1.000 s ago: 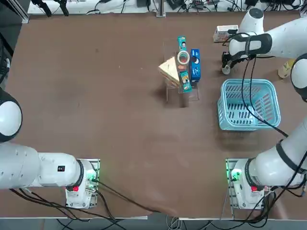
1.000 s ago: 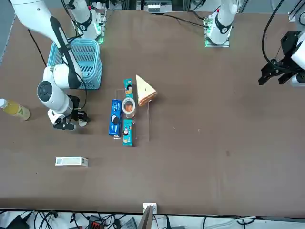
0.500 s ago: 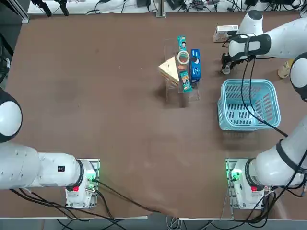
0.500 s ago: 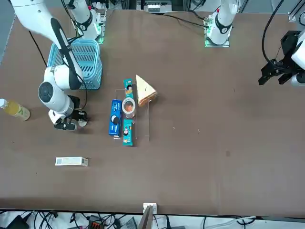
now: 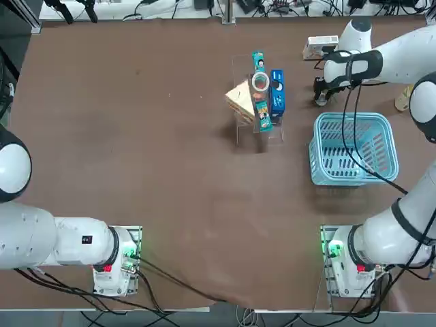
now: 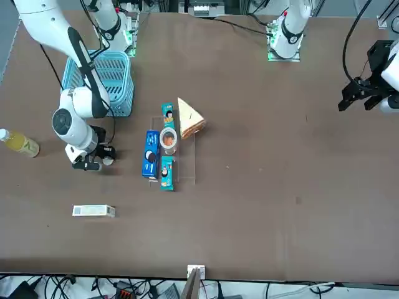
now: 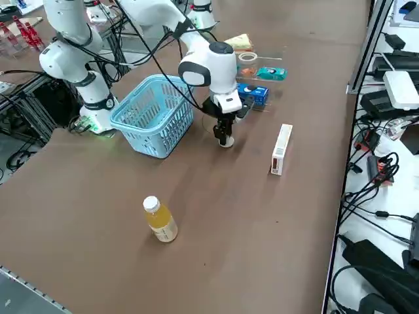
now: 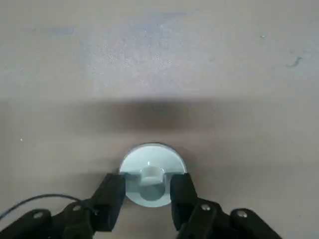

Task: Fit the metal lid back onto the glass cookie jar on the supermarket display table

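Your right gripper has sunk lower beside the blue basket, fingers parted astride the metal lid lying flat on the table. The lid is not yet gripped, and the glass jar waits on the clear rack, well left of the basket.

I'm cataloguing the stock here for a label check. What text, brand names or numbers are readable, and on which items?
No text reads clearly in any view.
Blue snack packs on the clear rack: printing too small to read.
White box: markings blurred.
Yellow drink bottle: label unreadable.
Metal lid between the right gripper fingers: no marking.
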Robot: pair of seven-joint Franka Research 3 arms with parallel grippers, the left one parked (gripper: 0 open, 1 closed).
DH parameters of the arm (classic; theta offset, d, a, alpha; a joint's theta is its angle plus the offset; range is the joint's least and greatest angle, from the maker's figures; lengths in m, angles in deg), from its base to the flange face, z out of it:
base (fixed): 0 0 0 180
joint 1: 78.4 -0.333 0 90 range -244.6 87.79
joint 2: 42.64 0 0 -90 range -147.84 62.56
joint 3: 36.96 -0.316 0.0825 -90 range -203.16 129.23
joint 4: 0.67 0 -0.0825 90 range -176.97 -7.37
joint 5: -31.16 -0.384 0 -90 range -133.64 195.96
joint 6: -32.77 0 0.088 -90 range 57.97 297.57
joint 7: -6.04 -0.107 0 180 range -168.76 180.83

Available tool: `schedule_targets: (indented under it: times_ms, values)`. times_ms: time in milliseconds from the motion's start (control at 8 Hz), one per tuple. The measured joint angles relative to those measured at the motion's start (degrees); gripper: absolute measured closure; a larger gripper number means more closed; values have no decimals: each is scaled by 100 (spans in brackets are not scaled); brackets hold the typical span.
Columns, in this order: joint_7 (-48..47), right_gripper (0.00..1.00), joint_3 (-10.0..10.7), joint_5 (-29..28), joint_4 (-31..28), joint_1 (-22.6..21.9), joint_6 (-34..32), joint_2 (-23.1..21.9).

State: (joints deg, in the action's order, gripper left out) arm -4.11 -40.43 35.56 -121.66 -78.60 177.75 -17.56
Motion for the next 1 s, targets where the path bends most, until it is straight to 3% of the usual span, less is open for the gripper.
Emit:
schedule_targets:
  times_ms: [250, 375, 500, 1000]
  values:
    - [0, 45, 1, 0, 0, 4, 3, 4]
    - [0, 52, 6, 0, 0, 10, 3, 4]
    - [0, 72, 15, 1, 2, 15, 5, 3]
    - [3, 73, 11, 3, 103, 2, -9, -97]
